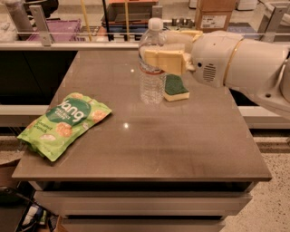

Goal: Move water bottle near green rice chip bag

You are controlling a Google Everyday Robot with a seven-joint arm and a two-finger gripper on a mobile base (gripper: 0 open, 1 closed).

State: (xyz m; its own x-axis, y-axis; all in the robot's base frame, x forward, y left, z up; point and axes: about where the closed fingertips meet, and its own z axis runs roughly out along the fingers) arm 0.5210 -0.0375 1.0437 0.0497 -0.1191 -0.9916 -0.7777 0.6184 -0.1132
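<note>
The water bottle (pixel 151 77) is clear and ribbed with a white cap, upright over the middle of the brown table (pixel 181 145). My gripper (pixel 158 50) is shut on its upper part from the right, with one yellow finger (pixel 165 60) in front and the other behind it. I cannot tell if the bottle's base touches the table. The green rice chip bag (pixel 65 123) lies flat near the table's left edge, well to the left of the bottle.
A green-and-yellow sponge (pixel 176 87) lies just right of the bottle. My white arm (pixel 244 63) reaches in from the right. A rail and shelves with boxes (pixel 217 13) stand behind the table.
</note>
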